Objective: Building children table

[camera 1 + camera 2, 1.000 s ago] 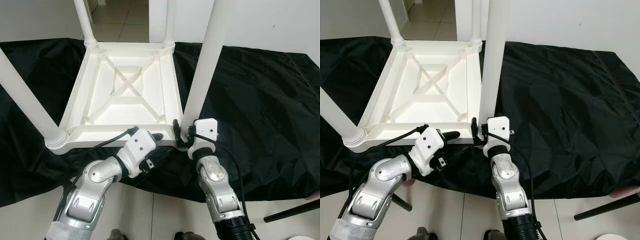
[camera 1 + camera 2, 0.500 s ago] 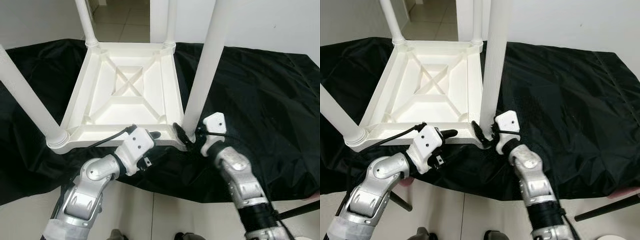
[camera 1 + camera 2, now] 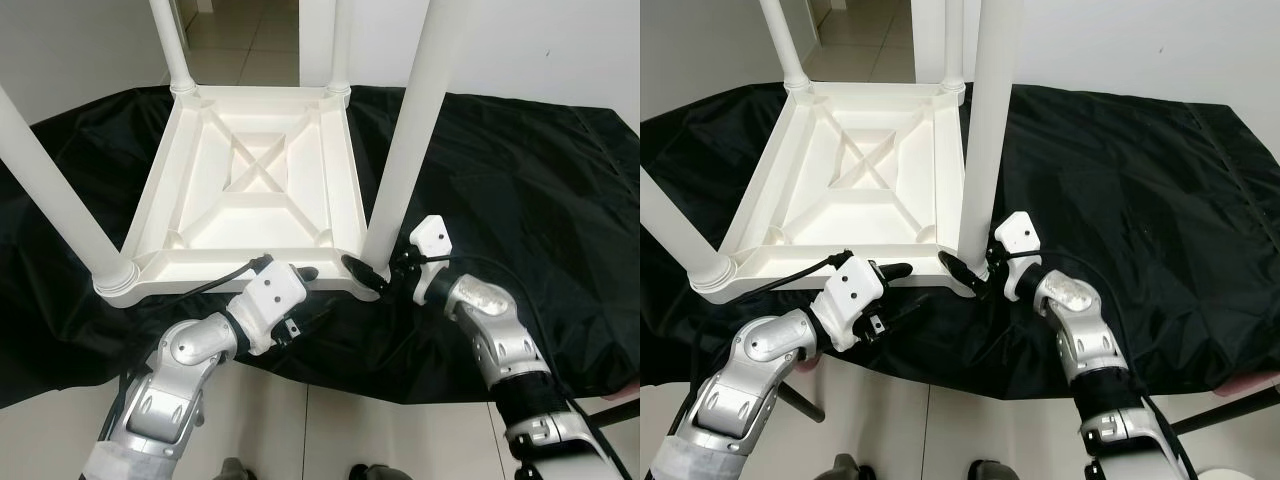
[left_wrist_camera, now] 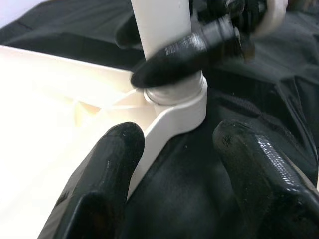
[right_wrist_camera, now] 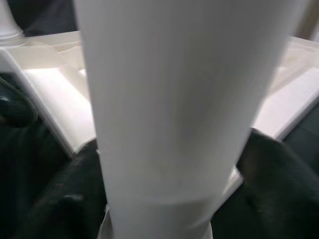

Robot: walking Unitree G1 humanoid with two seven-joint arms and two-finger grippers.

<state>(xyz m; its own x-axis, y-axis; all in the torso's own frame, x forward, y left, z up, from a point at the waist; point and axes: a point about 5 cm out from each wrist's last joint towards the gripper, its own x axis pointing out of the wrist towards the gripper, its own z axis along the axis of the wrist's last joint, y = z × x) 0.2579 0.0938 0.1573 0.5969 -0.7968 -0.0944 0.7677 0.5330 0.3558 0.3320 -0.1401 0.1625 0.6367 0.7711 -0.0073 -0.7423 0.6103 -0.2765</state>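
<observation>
So, table upside down on black cloth, near leg standing in corner socket. Right gripper clamps leg base between fingers; left gripper open, rim between its fingers. Plastic looks light, stiff, slick; grab low by socket.

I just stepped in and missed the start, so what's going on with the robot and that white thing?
A white children's table lies upside down on a black cloth, legs pointing up. The right gripper is closed around the base of the near right leg, where it meets the corner socket. The left gripper straddles the table's near edge beside that corner, fingers open.
</observation>
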